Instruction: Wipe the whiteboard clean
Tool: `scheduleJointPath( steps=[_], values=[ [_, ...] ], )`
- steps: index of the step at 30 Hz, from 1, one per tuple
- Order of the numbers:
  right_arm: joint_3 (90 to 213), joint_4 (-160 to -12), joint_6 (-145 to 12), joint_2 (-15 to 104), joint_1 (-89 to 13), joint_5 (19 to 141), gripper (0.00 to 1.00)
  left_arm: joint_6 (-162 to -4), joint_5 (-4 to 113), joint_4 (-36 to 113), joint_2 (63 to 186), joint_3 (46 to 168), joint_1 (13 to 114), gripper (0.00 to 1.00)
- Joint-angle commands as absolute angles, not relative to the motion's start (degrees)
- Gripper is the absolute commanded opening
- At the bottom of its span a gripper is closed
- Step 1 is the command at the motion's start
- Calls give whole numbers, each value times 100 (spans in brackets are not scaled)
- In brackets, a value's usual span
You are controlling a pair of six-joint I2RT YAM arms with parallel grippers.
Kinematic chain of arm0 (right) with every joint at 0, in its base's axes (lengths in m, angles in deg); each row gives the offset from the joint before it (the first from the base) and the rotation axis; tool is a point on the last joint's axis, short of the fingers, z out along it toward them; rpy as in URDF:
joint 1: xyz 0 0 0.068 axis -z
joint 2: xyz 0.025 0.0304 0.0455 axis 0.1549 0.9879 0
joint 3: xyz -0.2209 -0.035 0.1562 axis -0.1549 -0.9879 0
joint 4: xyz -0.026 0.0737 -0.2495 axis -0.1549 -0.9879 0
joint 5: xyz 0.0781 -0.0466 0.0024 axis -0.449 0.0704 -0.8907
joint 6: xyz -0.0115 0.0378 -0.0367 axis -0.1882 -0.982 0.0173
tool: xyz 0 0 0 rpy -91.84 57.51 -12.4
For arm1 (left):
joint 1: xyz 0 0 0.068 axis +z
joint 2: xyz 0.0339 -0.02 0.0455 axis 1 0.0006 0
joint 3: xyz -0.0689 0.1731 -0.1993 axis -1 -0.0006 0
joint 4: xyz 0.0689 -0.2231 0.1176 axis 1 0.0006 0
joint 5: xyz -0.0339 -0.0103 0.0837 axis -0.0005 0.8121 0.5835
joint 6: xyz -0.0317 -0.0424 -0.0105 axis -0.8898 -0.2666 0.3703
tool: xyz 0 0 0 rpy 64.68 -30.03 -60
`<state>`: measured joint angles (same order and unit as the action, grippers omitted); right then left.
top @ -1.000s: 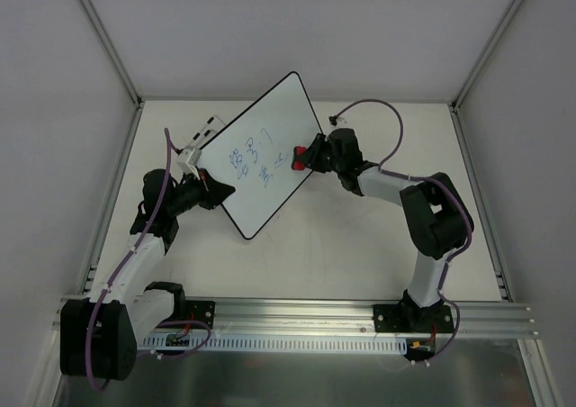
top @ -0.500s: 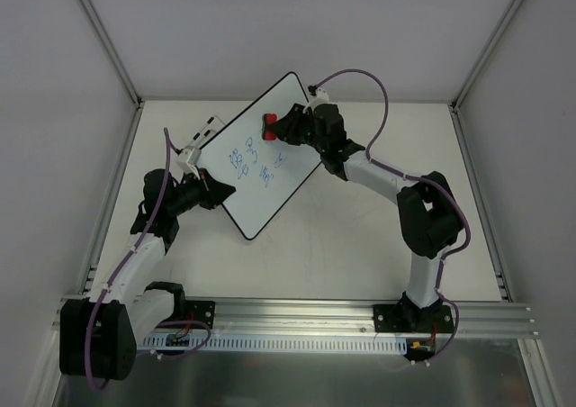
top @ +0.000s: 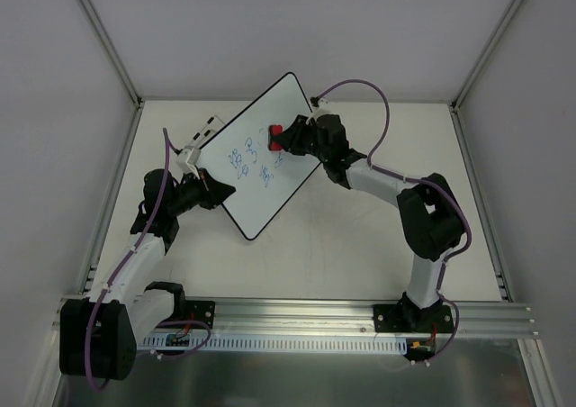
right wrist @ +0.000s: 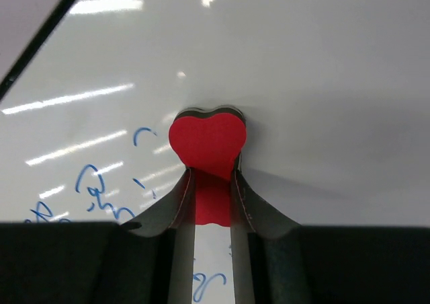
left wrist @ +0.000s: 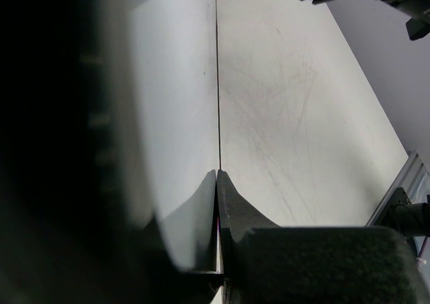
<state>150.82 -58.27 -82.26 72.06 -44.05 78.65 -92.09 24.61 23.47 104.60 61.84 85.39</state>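
The whiteboard (top: 256, 159) stands tilted at the table's centre-left, with blue scribbles (top: 250, 162) on its face. My left gripper (top: 212, 194) is shut on the board's lower-left edge; in the left wrist view the thin black rim (left wrist: 217, 82) runs straight out from the closed jaws (left wrist: 218, 176). My right gripper (top: 286, 139) is shut on a red heart-shaped eraser (top: 276, 134), pressed against the board's upper part. The right wrist view shows the eraser (right wrist: 207, 140) flat on the white surface (right wrist: 302, 62), blue marks (right wrist: 94, 183) to its left and below.
A small white block (top: 205, 131) lies behind the board at the left. Aluminium frame posts (top: 106, 40) and grey walls enclose the table. The scratched tabletop (top: 360, 245) stretches to the right of the board. A rail (top: 297, 312) runs along the near edge.
My right gripper swept the eraser from the board's right edge up and left, then back slightly down-right. Some blue writing on the right part has gone. The left arm has held still.
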Motion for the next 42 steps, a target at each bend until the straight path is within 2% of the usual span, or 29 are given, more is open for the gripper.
scheduleJointPath(
  steps=[1, 8, 20, 26, 30, 42],
  values=[
    [14636, -6181, -7866, 7122, -4451, 8071, 0, -8724, 1656, 2576, 10455, 6327, 8267, 0],
    [14678, -6163, -7892, 7131, -4495, 7921, 0, -8724, 1603, 2576, 10525, 6353, 8241, 0],
    [16250, -6313, -7909, 7516, -4855, 7745, 0, -8733, 1577, 2576, 10508, 6344, 8179, 0],
    [16586, -6418, -7909, 7667, -4943, 7754, 0, -8733, 1611, 2567, 10499, 6344, 8162, 0],
    [16367, -6445, -7839, 7614, -4987, 7807, 0, -8724, 1620, 2576, 10499, 6344, 8162, 0],
    [14425, -6374, -7619, 6999, -4969, 7886, 0, -8724, 1656, 2585, 10517, 6353, 8153, 0]
  ],
)
